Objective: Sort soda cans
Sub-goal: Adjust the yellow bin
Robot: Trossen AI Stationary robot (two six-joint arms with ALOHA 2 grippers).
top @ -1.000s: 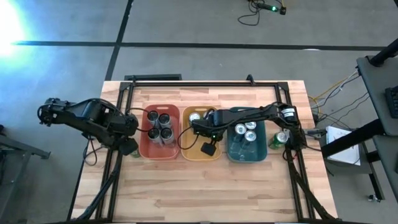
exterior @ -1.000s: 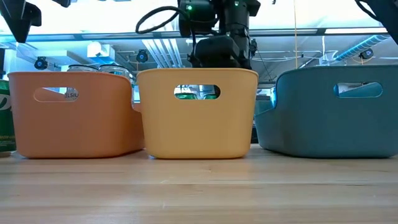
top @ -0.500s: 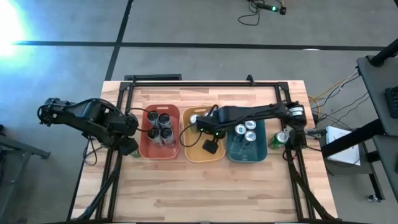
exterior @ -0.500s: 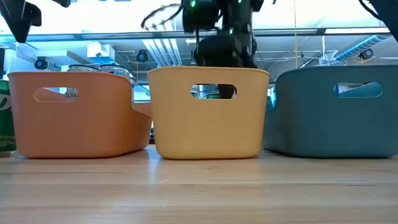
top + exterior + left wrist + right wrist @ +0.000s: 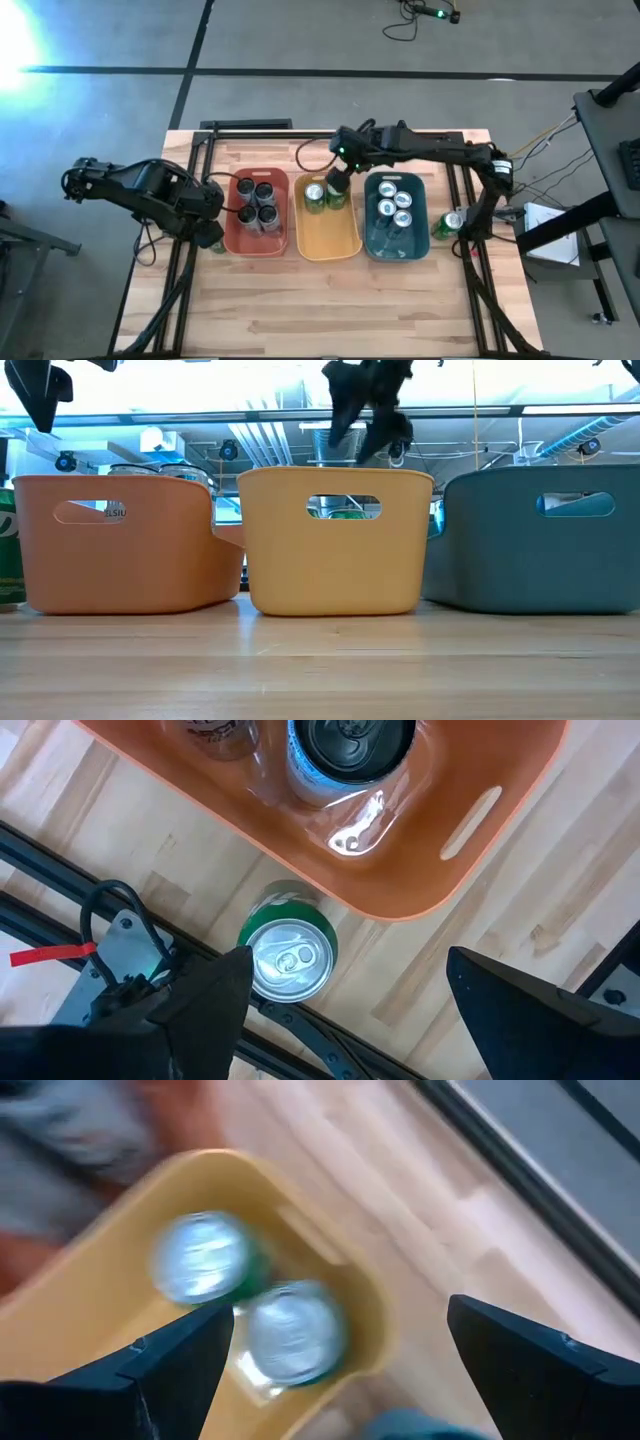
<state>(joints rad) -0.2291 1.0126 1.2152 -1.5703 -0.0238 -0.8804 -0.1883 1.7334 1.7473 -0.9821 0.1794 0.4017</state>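
Two green soda cans (image 5: 326,196) stand at the far end of the yellow bin (image 5: 328,246), and my right gripper (image 5: 335,182) hangs open above them; its wrist view shows both can tops (image 5: 290,1330) below the spread fingers. Several dark cans (image 5: 256,201) stand in the red bin (image 5: 229,218), and several silver-blue cans (image 5: 394,206) in the teal bin (image 5: 395,250). One green can (image 5: 290,956) stands upright on the table at the red bin's left near corner. My left gripper (image 5: 347,965) is open above it, one finger close beside it.
Another green can (image 5: 447,222) stands on the table right of the teal bin. The three bins stand side by side across the table's middle (image 5: 330,540). Bare wood lies along the near edge (image 5: 330,310). Black frame rails (image 5: 185,280) run along both sides.
My right gripper has risen out of the yellow bin and moved toward the far edge, leaving a second green can standing beside the first. The yellow bin has slid a little to the right in the low view. My left arm has kept still.
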